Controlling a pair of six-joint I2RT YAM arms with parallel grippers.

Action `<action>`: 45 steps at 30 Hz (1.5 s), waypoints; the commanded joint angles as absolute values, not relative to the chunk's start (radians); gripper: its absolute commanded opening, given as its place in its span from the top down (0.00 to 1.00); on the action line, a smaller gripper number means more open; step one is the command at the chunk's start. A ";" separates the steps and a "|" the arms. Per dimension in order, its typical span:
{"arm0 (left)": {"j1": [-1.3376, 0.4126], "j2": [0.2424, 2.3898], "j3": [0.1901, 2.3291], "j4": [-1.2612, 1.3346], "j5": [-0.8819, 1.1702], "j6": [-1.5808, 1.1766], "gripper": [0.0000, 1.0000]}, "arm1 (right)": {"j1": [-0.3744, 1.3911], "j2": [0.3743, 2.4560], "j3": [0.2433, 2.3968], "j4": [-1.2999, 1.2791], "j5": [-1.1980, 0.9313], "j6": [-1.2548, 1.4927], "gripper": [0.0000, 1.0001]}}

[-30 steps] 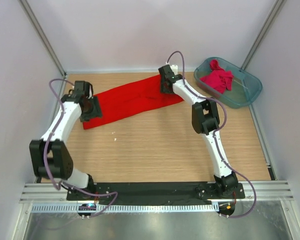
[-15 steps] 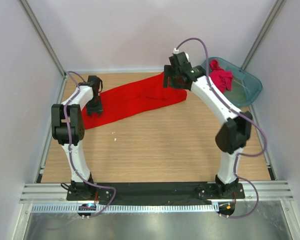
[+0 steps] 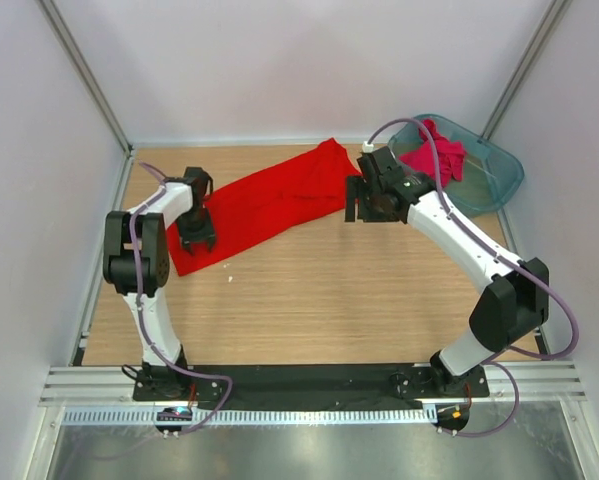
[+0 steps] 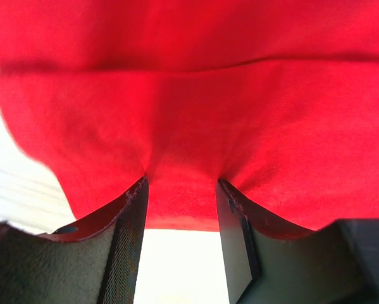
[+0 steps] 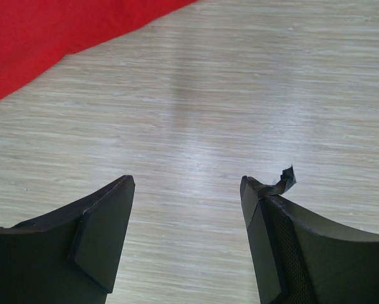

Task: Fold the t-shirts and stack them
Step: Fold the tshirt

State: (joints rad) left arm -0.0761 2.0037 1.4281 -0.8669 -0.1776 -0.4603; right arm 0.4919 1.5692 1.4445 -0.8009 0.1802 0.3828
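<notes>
Left pincer (image 4: 181, 185) is part open, pressing on the left end of the big red t-shirt (image 3: 269, 200), with the cloth lying nearly flat between its fingers. The shirt lies stretched out in a long diagonal strip across the far part of the counter (image 3: 329, 300). Right pincer (image 5: 188, 183) is spread wide with nothing in it, hovering over bare wood just off the shirt's right end, and the darker crimson-pink t-shirt (image 3: 434, 155) sits crumpled in the teal tub (image 3: 489, 180) at the far right corner.

Wooden table (image 3: 329, 300), red t-shirt (image 3: 269, 200) laid across, teal tub (image 3: 491, 182) far right
</notes>
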 commanded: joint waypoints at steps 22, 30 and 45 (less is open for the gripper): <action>-0.858 1.636 1.344 -0.830 0.125 -0.908 0.47 | 0.328 1.862 1.647 -0.654 0.167 0.333 0.24; -0.718 1.373 1.332 -0.920 -0.029 -0.855 0.45 | 0.388 2.160 1.992 -0.631 0.215 0.348 0.24; -0.485 1.212 1.255 -0.951 -0.074 -0.670 0.44 | 0.506 2.534 2.278 -0.522 0.298 0.330 0.28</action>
